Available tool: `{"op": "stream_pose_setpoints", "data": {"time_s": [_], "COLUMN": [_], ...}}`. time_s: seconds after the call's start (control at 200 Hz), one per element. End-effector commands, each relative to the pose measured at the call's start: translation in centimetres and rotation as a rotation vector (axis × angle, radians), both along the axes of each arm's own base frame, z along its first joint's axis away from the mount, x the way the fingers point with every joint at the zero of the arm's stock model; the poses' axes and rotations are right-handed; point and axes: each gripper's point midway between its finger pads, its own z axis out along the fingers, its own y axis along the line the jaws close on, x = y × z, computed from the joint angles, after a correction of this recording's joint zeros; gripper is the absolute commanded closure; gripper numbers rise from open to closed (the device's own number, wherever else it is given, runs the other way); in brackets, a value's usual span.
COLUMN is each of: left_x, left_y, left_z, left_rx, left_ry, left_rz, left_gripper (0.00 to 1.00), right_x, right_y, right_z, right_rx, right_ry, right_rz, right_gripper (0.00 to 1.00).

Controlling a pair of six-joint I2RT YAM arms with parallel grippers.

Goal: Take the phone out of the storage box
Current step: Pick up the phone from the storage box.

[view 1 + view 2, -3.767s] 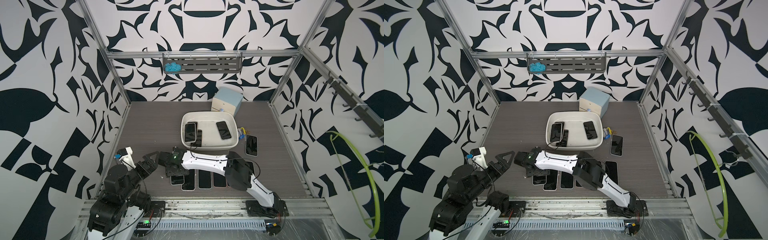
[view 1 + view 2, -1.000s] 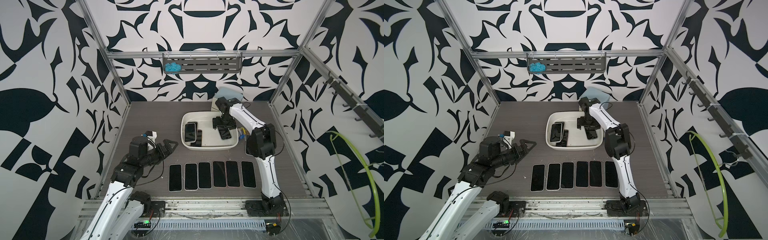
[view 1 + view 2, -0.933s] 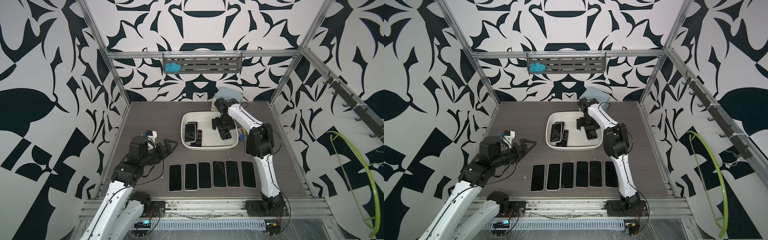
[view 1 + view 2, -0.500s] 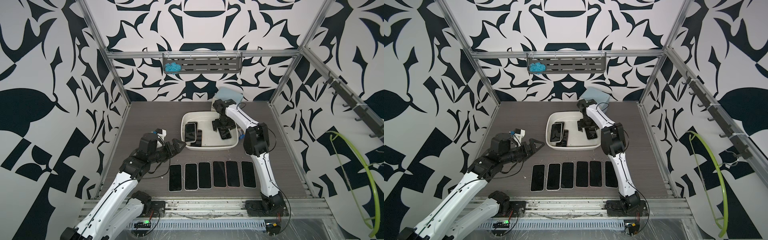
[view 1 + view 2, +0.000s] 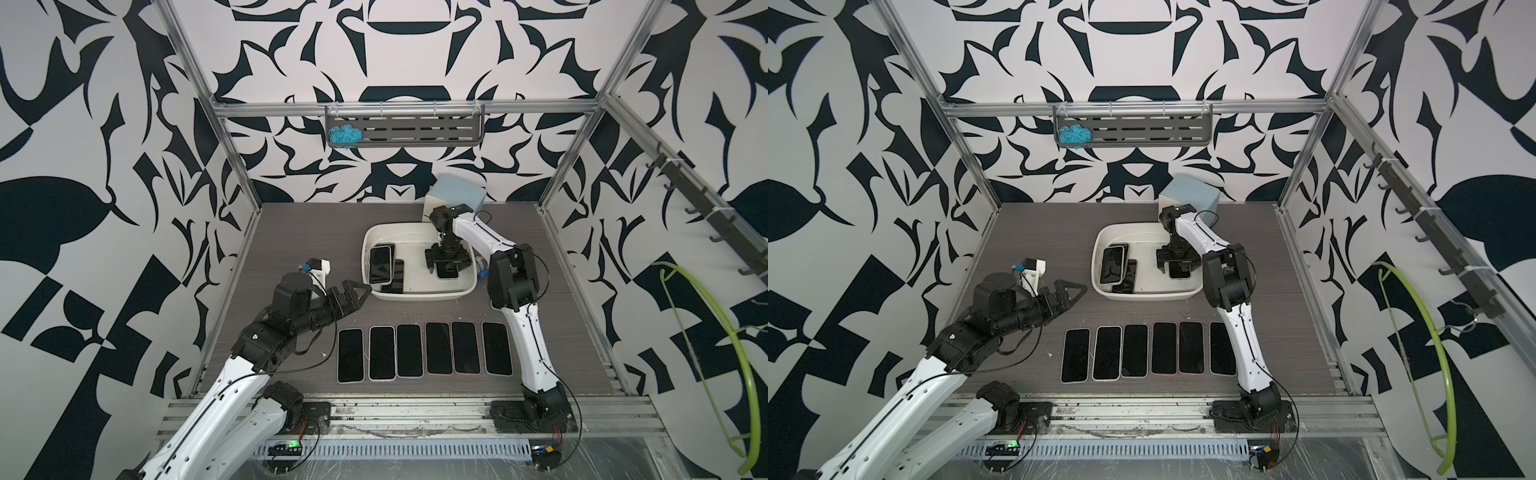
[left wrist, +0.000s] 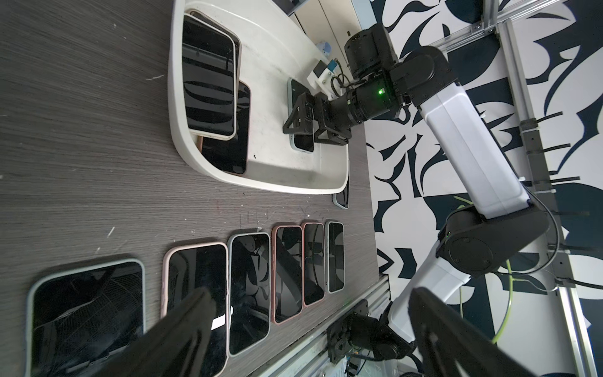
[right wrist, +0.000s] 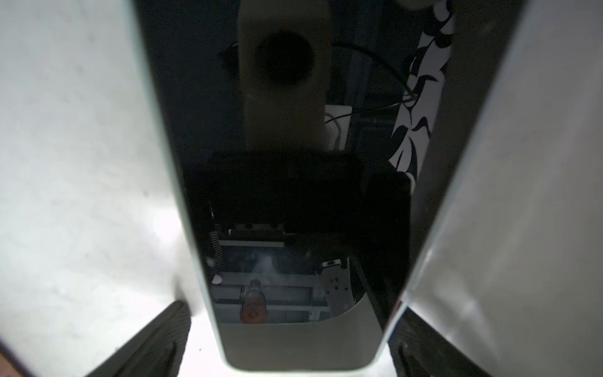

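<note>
The off-white storage box [image 5: 419, 296] [image 5: 1146, 297] [image 6: 261, 176] stands mid-table. On its right side a phone [image 5: 447, 274] [image 5: 1179, 273] [image 7: 293, 196] lies flat with its dark screen up. My right gripper [image 5: 448, 262] [image 5: 1177, 259] [image 6: 301, 122] points down into the box, open, with one finger along each long edge of that phone. Two more phones [image 5: 381, 267] overlap at the box's left end. My left gripper [image 5: 358, 291] [image 5: 1073, 293] [image 6: 308, 293] hangs open and holds nothing, just off the box's front left corner.
Several phones [image 5: 424, 351] lie in a row along the table's front edge. Another phone [image 6: 342, 196] lies just right of the box, behind the right arm. A cream cabinet with a blue top [image 5: 457, 197] stands behind the box. A wall rack [image 5: 403, 133] hangs on the back wall.
My left arm has reached forward, bringing its open gripper up to the box's front left corner. My right gripper has sunk a little lower over the phone in the box.
</note>
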Motion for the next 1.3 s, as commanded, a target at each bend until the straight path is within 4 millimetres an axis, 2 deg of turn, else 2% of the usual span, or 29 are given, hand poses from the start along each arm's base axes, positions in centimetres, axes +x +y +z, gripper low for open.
{"op": "stream_pose_setpoints", "data": {"time_s": [0.0, 0.075, 0.1, 0.35, 0.525, 0.63, 0.82, 0.845, 0.875, 1.12, 1.22, 1.295], "left_x": [-0.5, -1.0, -1.2, -1.7, -2.1, -2.2, -1.9, -1.8, -1.7, -1.2, -1.0, -0.8], "left_y": [0.4, 0.5, 0.6, 1.3, 1.9, 2.2, 2.1, 2.0, 1.9, 1.4, 1.3, 1.1], "left_z": [-1.0, -1.2, -1.2, -1.1, -1.2, -1.3, -1.8, -1.9, -1.8, -1.4, -1.2, -1.1], "left_rx": [0.012, 0.018, 0.021, 0.064, 0.085, 0.091, 0.084, 0.081, 0.076, 0.049, 0.039, 0.033], "left_ry": [0.024, 0.049, 0.055, 0.067, 0.067, 0.058, 0.047, 0.044, 0.037, -0.001, -0.015, -0.022], "left_rz": [0.011, 0.005, 0.003, 0.015, 0.023, 0.032, 0.035, 0.035, 0.033, 0.028, 0.023, 0.019], "left_gripper": [0.0, 0.0, 0.0, 0.0, 0.0, 0.0, 0.0, 0.0, 0.0, 0.0, 0.0, 0.0], "right_x": [-0.1, 0.7, 0.8, 3.4, 3.9, 3.8, 4.2, 4.2, 4.5, 5.3, 4.9, 4.3], "right_y": [0.2, -0.3, -0.5, -0.2, -0.4, -1.0, -0.5, -0.3, 0.0, 2.5, 2.2, 1.2], "right_z": [0.4, 0.4, -0.5, -1.4, -2.0, -1.2, 3.2, 3.2, 5.1, 12.9, 15.7, 17.6], "right_rx": [-0.015, -0.053, -0.066, -0.087, -0.112, -0.136, -0.077, -0.065, -0.036, 0.157, 0.199, 0.212], "right_ry": [-0.014, -0.036, -0.026, -0.082, -0.079, -0.091, -0.184, -0.185, -0.223, -0.353, -0.388, -0.411], "right_rz": [-0.009, -0.02, -0.026, -0.05, -0.047, -0.042, -0.044, -0.045, -0.047, -0.091, -0.123, -0.153], "right_gripper": [0.02, 0.03, 0.03, 0.07, 0.17, 0.27, 0.31, 0.31, 0.32, 0.32, 0.33, 0.33]}}
